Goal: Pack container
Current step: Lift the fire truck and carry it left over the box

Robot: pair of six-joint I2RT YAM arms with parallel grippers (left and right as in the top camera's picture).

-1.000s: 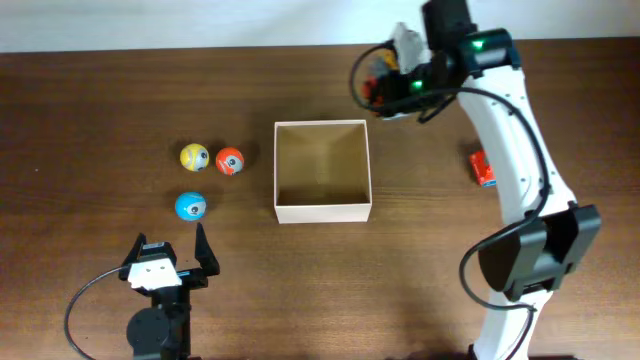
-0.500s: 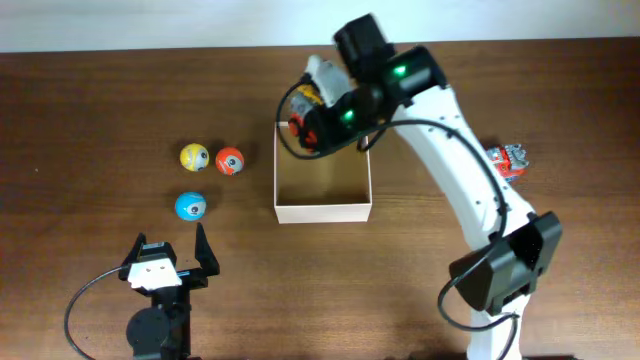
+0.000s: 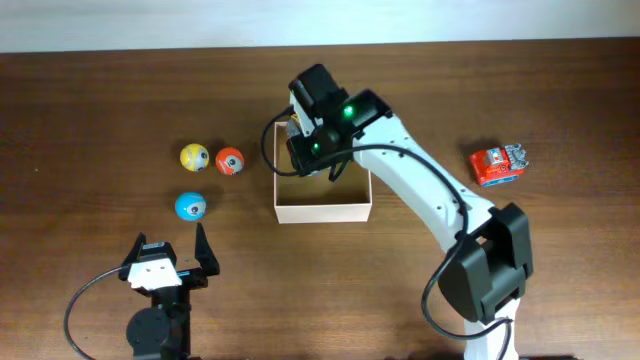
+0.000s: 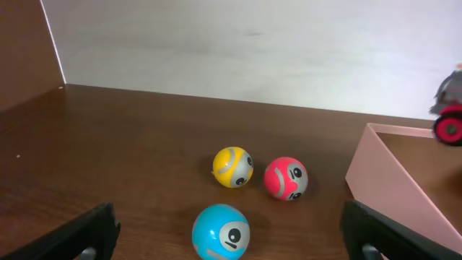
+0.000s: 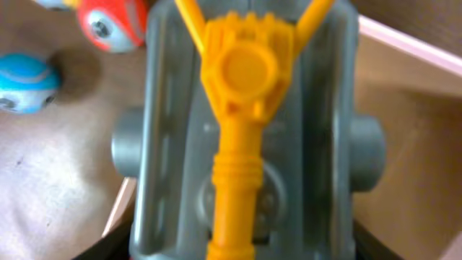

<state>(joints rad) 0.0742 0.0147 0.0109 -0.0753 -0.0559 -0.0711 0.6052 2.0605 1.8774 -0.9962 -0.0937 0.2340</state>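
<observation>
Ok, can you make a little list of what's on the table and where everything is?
box: mid-table, cream
right gripper: above the box's far-left corner, holding a toy
toy: grey and yellow, fills the right wrist view
left gripper: open, empty, at the near edge
balls: yellow ball, red ball, blue ball, all left of the box
car: red, on the table right of the box

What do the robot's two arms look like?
The right arm has white links, black joints, green lights at the wrist and a thin black cable. The left arm is black with a looping black cable; the left gripper has a white block and black fingers.
</observation>
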